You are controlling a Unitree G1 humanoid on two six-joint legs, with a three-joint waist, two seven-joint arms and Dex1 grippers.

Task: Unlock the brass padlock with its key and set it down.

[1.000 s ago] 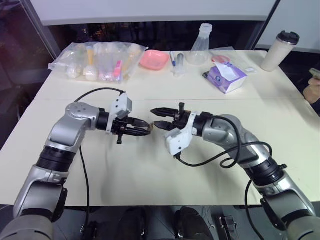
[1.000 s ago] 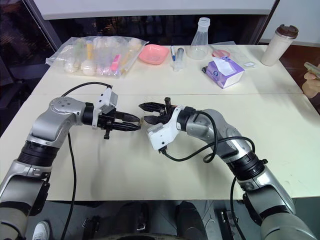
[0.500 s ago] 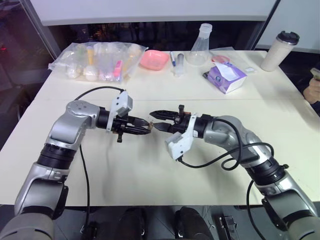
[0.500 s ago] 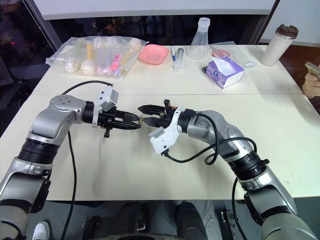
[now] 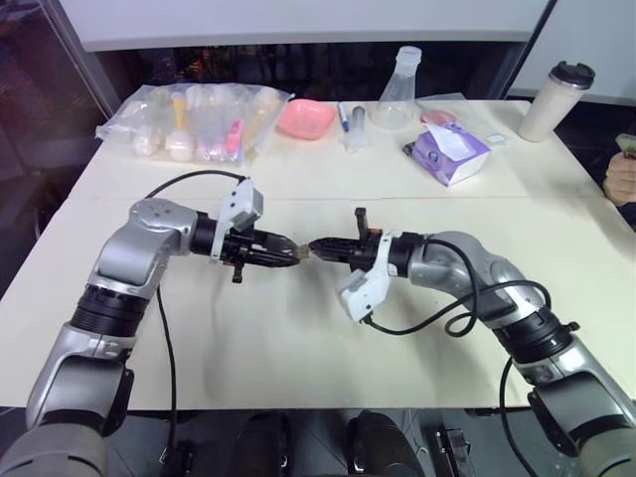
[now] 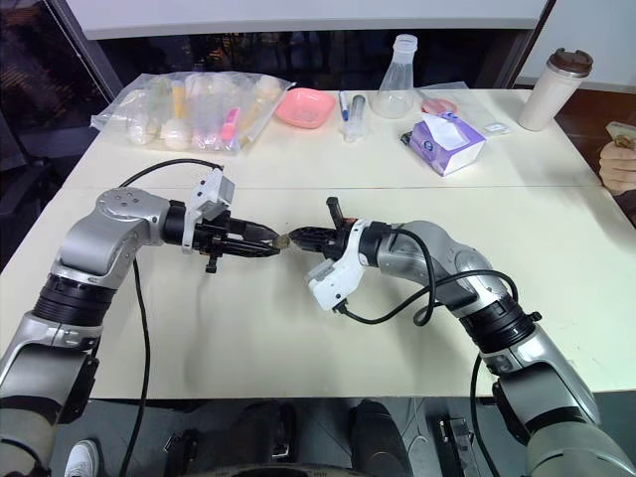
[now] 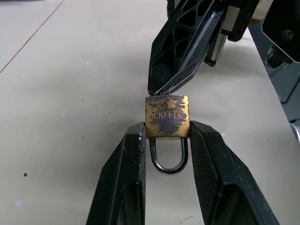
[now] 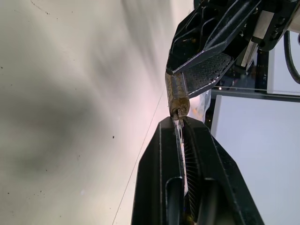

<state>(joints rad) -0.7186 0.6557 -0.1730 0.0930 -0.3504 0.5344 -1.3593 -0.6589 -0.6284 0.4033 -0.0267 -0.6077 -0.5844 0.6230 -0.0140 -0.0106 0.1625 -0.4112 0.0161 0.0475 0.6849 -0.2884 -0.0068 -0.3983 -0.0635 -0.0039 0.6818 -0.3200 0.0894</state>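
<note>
In the head views the left hand (image 5: pixel 288 255) and right hand (image 5: pixel 316 246) meet tip to tip above the table (image 5: pixel 298 338); the left wrist view shows the worn, tarnished brass padlock (image 7: pixel 167 116) pinched between the left fingers, silvery shackle toward the wrist; the right wrist view shows the right fingers closed on the thin key (image 8: pixel 179 132) at the padlock's base.

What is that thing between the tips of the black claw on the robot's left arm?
A brass padlock, pinched by its sides in the left gripper, shackle pointing back between the fingers. The right gripper meets its keyhole end, pinching the thin key; its tip is hidden.
</note>
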